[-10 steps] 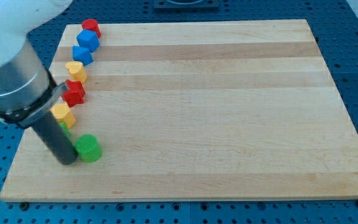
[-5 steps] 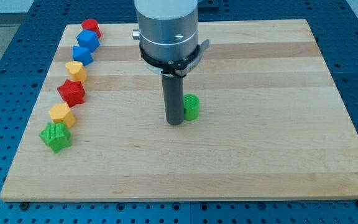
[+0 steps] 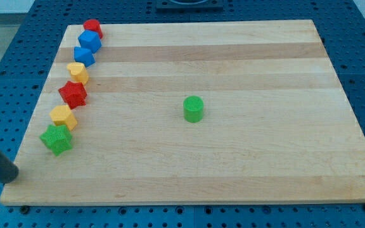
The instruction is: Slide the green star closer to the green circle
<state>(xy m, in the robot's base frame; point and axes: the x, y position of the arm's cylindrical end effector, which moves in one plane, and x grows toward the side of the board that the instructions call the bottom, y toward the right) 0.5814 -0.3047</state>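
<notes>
The green star (image 3: 56,139) lies at the bottom of a column of blocks along the board's left edge. The green circle (image 3: 194,109) stands alone near the middle of the board, far to the star's right. My tip (image 3: 9,178) is at the view's bottom left, by the board's left edge, below and left of the green star and apart from it. It touches no block.
Above the star along the left edge lie a yellow block (image 3: 63,116), a red star (image 3: 73,94), a yellow block (image 3: 78,72), a blue block (image 3: 84,56), a blue block (image 3: 89,41) and a red block (image 3: 93,28). The wooden board (image 3: 246,158) rests on a blue perforated table.
The arm has left the middle of the board, where my tip stood just left of the green circle, and my tip is now at the bottom left. The circle stays at the middle.
</notes>
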